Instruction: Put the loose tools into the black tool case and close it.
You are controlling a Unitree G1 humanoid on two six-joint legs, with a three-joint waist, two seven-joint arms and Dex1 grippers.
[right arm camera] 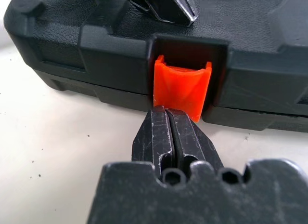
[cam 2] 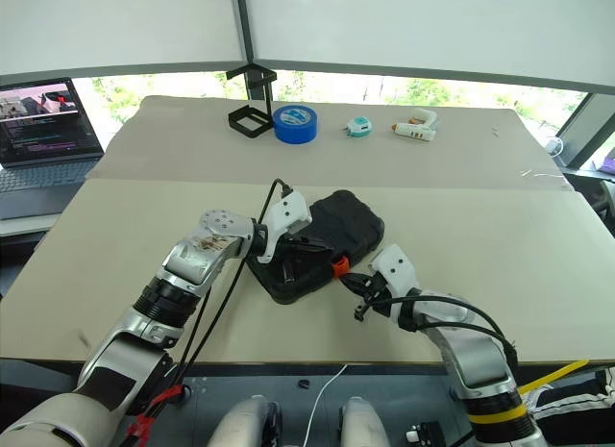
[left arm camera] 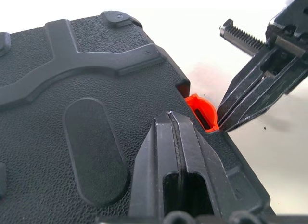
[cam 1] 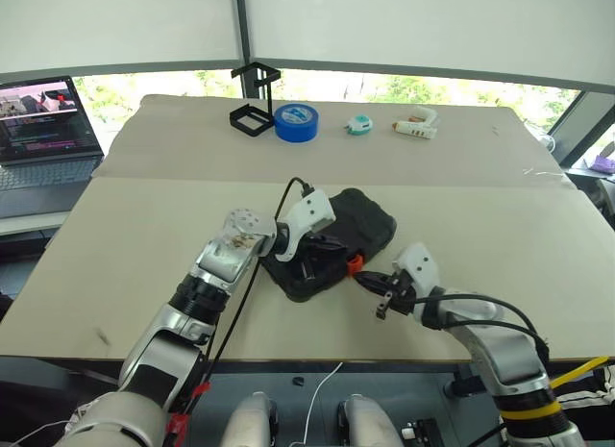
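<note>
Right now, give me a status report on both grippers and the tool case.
Left gripper shut, pressing on the black tool case lid. Right gripper shut, tips at the orange latch. Case lid down. Nothing in the way.

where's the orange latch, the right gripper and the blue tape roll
orange latch (right arm camera: 182, 88), right wrist view, middle of its front face
right gripper (right arm camera: 168, 119), right wrist view, tips of its shut fingers
blue tape roll (cam 1: 296, 122), left eye view, its outer side

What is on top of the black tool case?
The left gripper's shut fingers press on the closed lid of the black tool case. Nothing else lies on it; its contents are hidden.
</note>
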